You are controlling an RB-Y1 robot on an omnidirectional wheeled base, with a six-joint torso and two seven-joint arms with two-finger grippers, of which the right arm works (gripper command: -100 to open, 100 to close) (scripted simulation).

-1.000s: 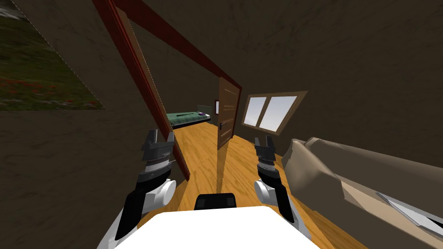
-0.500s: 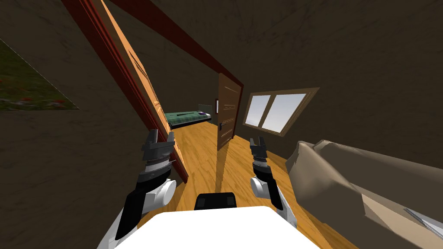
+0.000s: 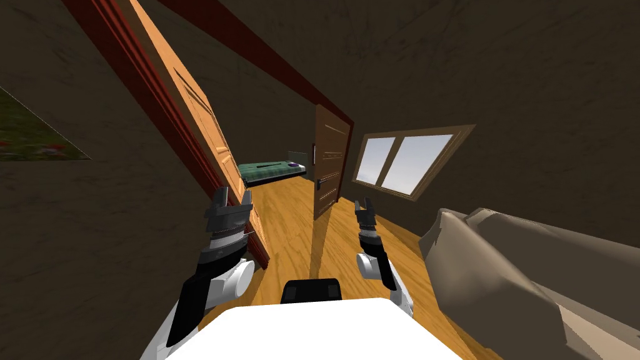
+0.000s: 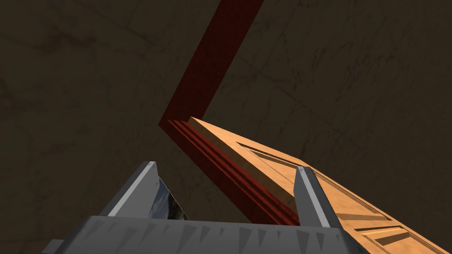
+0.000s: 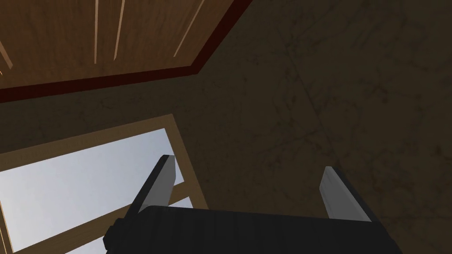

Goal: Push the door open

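More in view than a second ago, the orange door (image 3: 201, 128) stands just beside the left gripper (image 3: 232, 197), jaws apart; right gripper (image 3: 364, 204) likewise spread.

Dark walls (image 3: 500, 62), plank floor (image 3: 290, 222), window (image 3: 406, 159), beige sofa (image 3: 512, 275) (green bed (image 3: 272, 169) beyond).

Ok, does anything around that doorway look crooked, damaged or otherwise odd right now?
Nothing stands out. The orange panelled wooden door slants only because the head camera is tilted down; it stands ajar from its dark red frame, with no visible damage. The left gripper, fingers open, is beside it.
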